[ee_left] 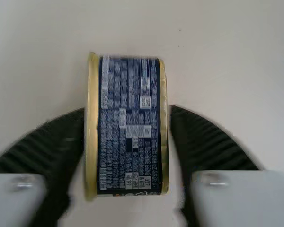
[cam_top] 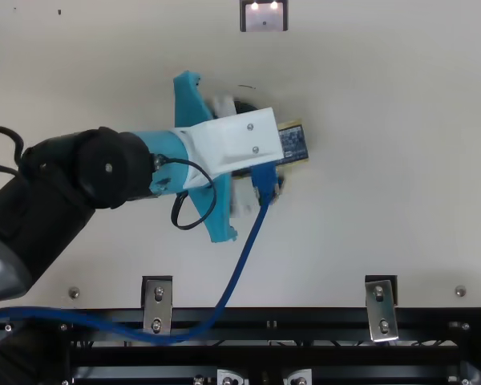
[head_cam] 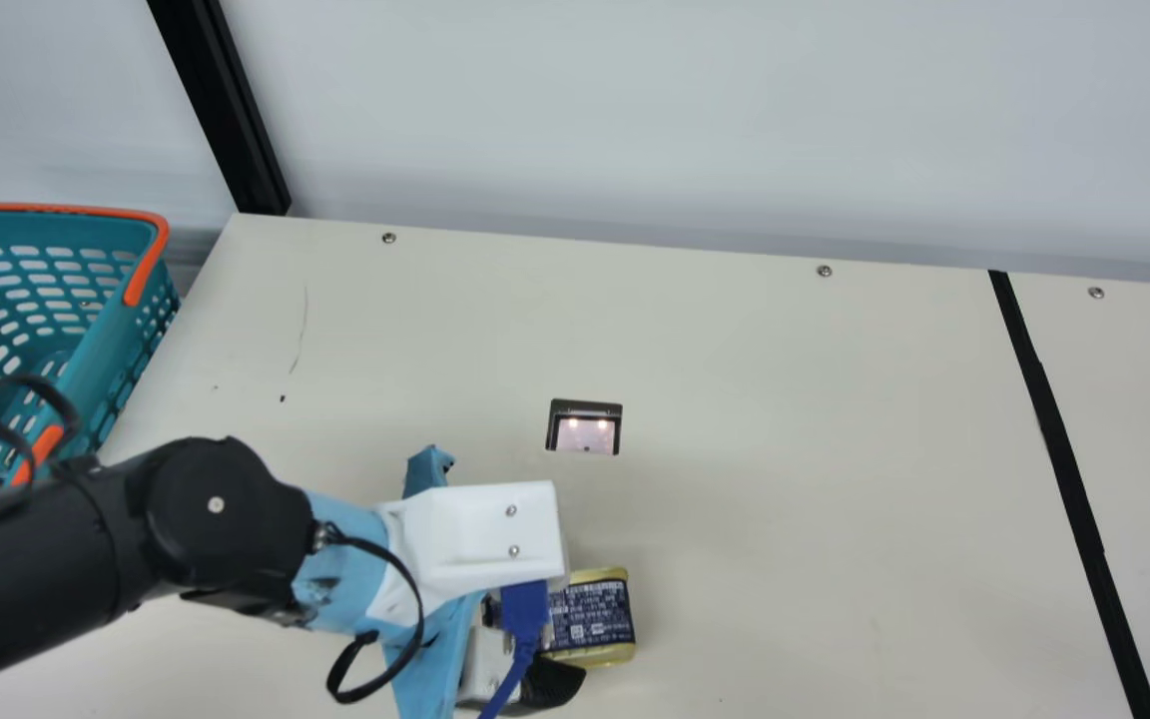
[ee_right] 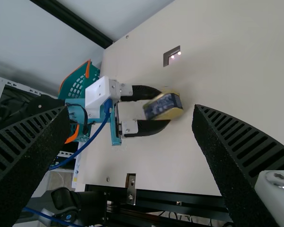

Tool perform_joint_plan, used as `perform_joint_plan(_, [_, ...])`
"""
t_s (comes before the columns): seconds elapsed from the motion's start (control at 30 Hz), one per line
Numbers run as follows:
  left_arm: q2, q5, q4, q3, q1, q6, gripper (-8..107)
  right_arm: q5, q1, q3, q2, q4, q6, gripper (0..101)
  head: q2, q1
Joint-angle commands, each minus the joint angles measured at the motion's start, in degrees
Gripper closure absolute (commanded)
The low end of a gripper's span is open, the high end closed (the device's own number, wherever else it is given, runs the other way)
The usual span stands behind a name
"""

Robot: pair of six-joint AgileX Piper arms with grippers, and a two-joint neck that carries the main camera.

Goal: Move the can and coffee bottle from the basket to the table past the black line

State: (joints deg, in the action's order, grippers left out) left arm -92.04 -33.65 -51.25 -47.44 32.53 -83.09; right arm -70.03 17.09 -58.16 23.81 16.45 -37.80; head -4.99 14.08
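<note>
One can (ee_left: 130, 125), navy label, gold rims: on its side, clamped by its two ends between the fingers of the left claw (cam_top: 271, 147); whether it touches the worktop (head_cam: 785, 449) is unclear. Right claw (ee_right: 131, 111): fingers apart.

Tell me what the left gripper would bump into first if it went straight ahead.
The can, already between the left gripper's fingers. Beyond that, probably the cream tabletop, though depth is hard to judge.
</note>
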Motion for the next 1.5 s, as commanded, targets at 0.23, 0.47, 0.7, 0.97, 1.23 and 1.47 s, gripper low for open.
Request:
perform_joint_plan(0.23, [5.87, 2.64, -2.92, 4.79, -0.74, -5.44, 9, 0.00, 0.00, 0.00, 0.00, 0.00, 0.00, 0, 0.28, 0.45])
perform_joint_plan(0.47, [9.75, 4.00, -4.68, 6.48, -0.53, -5.88, 9, 0.00, 0.00, 0.00, 0.00, 0.00, 0.00, 0, 0.28, 0.45])
perform_joint_plan(0.7, [9.75, 4.00, -4.68, 6.48, -0.53, -5.88, 9, 0.00, 0.00, 0.00, 0.00, 0.00, 0.00, 0, 0.28, 0.45])
perform_joint_plan(0.97, [10.77, 6.02, -1.97, 5.50, 0.55, -1.19, 9, 0.00, 0.00, 0.00, 0.00, 0.00, 0.00, 0, 0.28, 0.45])
perform_joint_plan(1.23, [17.53, 10.12, -0.15, 5.25, -1.59, 6.69, 9, 0.00, 0.00, 0.00, 0.00, 0.06, 0.00, 0, 0.28, 0.45])
perform_joint_plan(1.47, [24.23, 15.31, 6.18, 7.54, -7.37, 12.84, 9, 0.73, -0.47, -0.36, 1.40, 0.53, 1.67, 0, 0.28, 0.45])
